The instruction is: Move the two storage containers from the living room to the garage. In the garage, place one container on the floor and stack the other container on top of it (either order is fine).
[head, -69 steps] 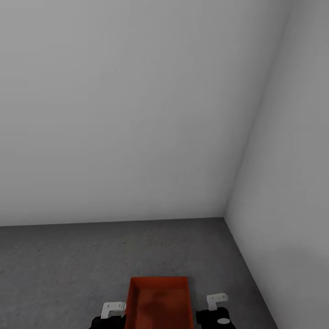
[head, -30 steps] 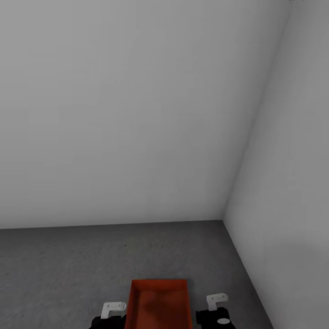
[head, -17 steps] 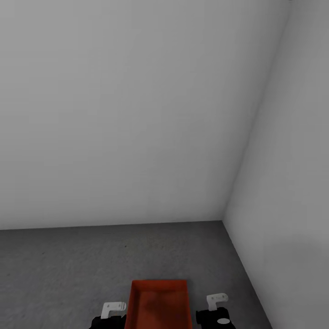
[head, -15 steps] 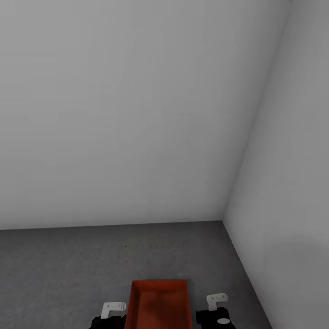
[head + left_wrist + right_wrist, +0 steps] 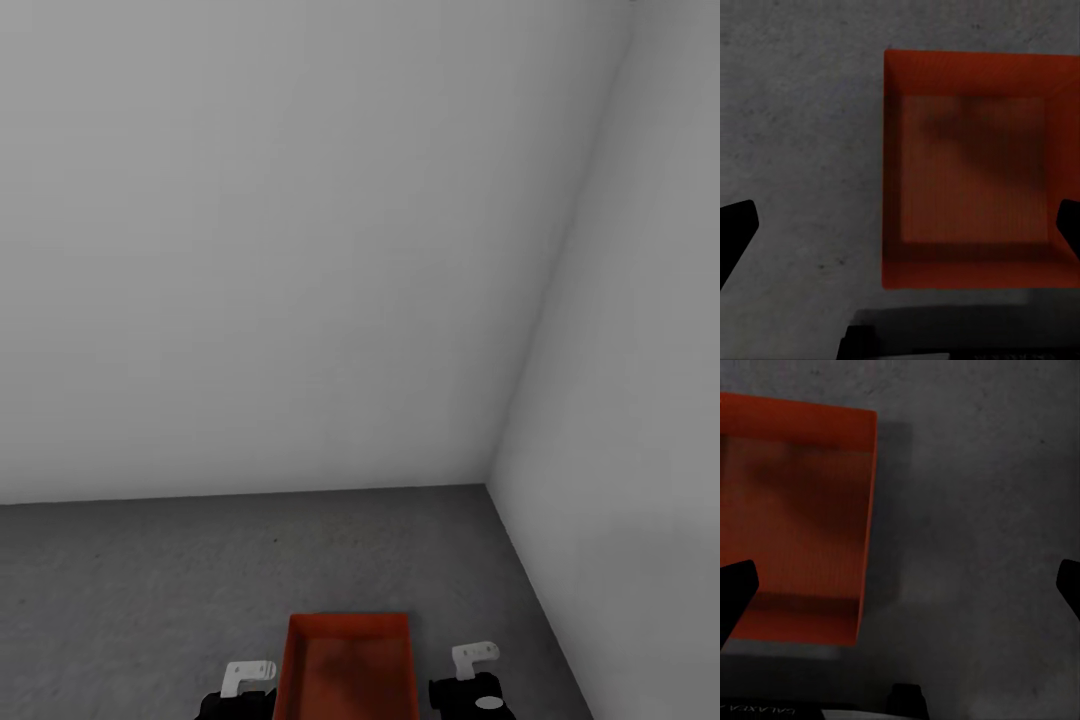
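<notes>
One orange-red container [image 5: 348,668] in sight, open top up, sitting on the dark grey concrete floor [image 5: 150,590] at the near edge of the head view, well short of the corner where two pale grey walls [image 5: 300,250] meet. Empty inside, with a finely ribbed bottom and thin upright walls. Flanked by two arms, one on each side, neither touching it. Left hand [image 5: 900,232] spread wide above it, one dark fingertip [image 5: 735,229] over bare concrete, the other at the container's far wall, holding nothing. Right hand [image 5: 900,592] likewise spread wide and holding nothing, one fingertip [image 5: 736,585] over the container's inside, the other over the floor beside it. Shadow of the container cast on the concrete beside its wall.
</notes>
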You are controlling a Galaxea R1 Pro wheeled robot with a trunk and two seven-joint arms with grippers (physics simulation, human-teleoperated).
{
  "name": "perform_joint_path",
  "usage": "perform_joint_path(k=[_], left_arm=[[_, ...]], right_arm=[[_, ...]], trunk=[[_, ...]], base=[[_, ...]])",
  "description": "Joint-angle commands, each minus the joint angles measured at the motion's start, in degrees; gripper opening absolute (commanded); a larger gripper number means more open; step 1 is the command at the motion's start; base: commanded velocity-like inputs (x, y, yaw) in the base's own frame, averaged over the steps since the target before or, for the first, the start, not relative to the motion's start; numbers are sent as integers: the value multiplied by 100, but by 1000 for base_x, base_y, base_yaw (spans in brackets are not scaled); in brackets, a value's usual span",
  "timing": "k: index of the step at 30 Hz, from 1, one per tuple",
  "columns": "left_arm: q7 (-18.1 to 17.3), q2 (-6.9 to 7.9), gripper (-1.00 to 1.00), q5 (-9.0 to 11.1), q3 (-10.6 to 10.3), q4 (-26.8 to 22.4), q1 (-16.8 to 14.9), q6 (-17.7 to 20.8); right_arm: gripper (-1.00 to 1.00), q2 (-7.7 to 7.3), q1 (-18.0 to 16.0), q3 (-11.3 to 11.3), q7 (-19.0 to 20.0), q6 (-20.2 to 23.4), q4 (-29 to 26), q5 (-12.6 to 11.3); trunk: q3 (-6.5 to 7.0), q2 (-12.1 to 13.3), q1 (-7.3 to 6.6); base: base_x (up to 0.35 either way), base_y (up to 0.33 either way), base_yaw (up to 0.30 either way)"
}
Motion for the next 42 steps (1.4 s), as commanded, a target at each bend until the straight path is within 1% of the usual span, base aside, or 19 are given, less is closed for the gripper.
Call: perform_joint_path(k=[1,35,42], left_arm=[[5,1,100,57,-49,7,-5,-23],[5,1,100,57,-49,7,-5,-27],[5,1,100,57,-49,7,-5,-31]], right_arm=[[100,-2,-3,39,-37,25,-4,22],[100,-2,-3,39,-37,25,-4,24],[100,-6,-3,31,-39,25,-4,22]], trunk=[[12,37,-22],[622,1400,-769],[622,1400,-769]], base=[[0,0,0],[0,0,0],[0,0,0]])
